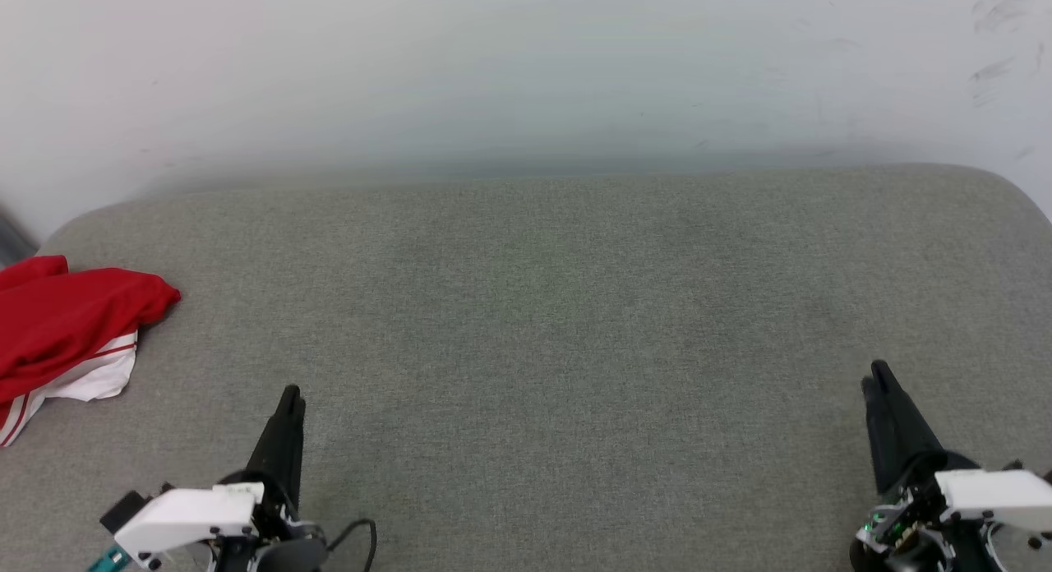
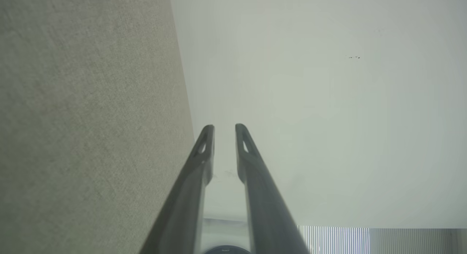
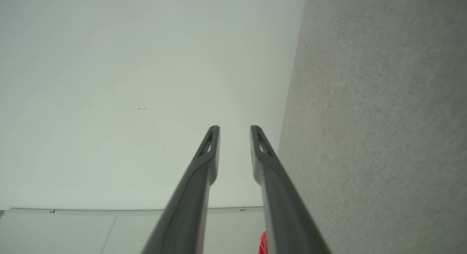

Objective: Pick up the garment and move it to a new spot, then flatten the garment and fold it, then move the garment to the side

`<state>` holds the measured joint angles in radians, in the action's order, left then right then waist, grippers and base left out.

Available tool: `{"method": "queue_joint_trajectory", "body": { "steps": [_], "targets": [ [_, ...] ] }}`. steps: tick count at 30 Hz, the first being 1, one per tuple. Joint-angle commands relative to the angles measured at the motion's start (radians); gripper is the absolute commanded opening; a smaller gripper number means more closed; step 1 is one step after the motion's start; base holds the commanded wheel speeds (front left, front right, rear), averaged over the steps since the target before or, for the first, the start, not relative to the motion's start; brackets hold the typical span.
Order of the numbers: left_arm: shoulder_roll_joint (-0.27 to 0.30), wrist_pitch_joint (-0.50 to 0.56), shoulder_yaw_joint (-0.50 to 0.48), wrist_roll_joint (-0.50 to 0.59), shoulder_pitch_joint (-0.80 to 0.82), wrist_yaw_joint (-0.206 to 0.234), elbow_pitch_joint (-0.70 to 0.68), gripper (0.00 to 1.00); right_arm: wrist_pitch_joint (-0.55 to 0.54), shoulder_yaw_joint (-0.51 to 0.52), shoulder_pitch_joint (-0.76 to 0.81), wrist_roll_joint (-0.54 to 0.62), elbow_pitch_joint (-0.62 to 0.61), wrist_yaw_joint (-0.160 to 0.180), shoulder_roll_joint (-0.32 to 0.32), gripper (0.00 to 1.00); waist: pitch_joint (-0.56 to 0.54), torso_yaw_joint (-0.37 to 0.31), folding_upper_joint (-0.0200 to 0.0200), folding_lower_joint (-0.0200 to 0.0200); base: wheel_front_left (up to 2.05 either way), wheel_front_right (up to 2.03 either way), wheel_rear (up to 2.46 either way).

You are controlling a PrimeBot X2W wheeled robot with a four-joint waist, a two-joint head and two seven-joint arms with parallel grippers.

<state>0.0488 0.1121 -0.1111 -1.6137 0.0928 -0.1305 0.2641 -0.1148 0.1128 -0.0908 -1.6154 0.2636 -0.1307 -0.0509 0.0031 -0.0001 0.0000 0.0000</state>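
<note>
A wide pad (image 1: 542, 325) of grey woven cloth, finely textured, with rounded far corners, filled the middle and lower part of the head view. Behind it stood a plain pale wall (image 1: 526, 62) with a few faint scuffs at the upper right.

The garment (image 1: 66, 325) lay at the far left edge of the frame, partly cut off by it. It was a soft, loosely bunched heap of bright red fabric. A white sleeve with thin red stripes poked out beneath it. No lettering or number could be seen.

The left gripper (image 1: 289, 395) sat at the lower left and the right gripper (image 1: 878, 371) at the lower right. Each was a pair of long, dark, tapering fingers on a white housing, pointing up the frame. Both were well apart from the garment. In the left wrist view the fingers (image 2: 204, 155) stood slightly parted with nothing between them. The right wrist view showed the same, with its fingers (image 3: 209, 151) a little apart and empty.

Because the jersey looked rumpled rather than flat and neither gripper held it, the first step, the pick-up, was probably not yet done. The next move would likely call for the left arm to swing toward the left edge of the frame. It would need to spread its jaws wider and pinch a raised fold of the limp cloth, which would sag and trail when lifted.
</note>
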Motion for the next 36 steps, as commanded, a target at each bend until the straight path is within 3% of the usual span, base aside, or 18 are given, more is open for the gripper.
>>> {"method": "queue_joint_trajectory", "body": {
  "steps": [1, 2, 10, 16, 36],
  "targets": [
    [0.000, -0.001, 0.001, 0.000, -0.001, 0.000, 0.000, 0.00, 0.001, 0.000, 0.001, 0.000, 0.001, 0.000, 0.000, 0.00, 0.000, 0.000, 0.0000, 0.0000, 0.00, 0.00, 0.00],
    [-0.002, -0.002, 0.002, 0.000, -0.011, 0.000, 0.009, 1.00, 0.001, -0.001, 0.011, 0.000, 0.009, 0.000, 0.001, 1.00, 0.000, 0.000, 0.0000, 0.0000, 0.00, 0.00, 0.00],
    [-0.002, -0.040, 0.001, 0.034, -0.023, 0.000, -0.011, 1.00, 0.040, -0.001, 0.025, 0.036, 0.001, 0.000, 0.001, 1.00, 0.001, 0.000, 0.0000, 0.0000, 0.00, 0.00, 0.00],
    [-0.001, -0.069, -0.013, 0.147, -0.021, 0.009, -0.037, 1.00, 0.069, 0.011, 0.031, 0.140, -0.026, 0.000, 0.001, 1.00, 0.002, -0.001, 0.0000, 0.0000, 0.00, 0.00, 0.00],
    [0.000, -0.151, 0.033, 0.588, -0.044, 0.139, -0.148, 1.00, 0.152, -0.018, 0.060, 0.588, -0.154, 0.000, 0.000, 1.00, 0.007, -0.001, 0.0000, 0.0000, 0.00, 0.00, 0.00]
  ]
}}
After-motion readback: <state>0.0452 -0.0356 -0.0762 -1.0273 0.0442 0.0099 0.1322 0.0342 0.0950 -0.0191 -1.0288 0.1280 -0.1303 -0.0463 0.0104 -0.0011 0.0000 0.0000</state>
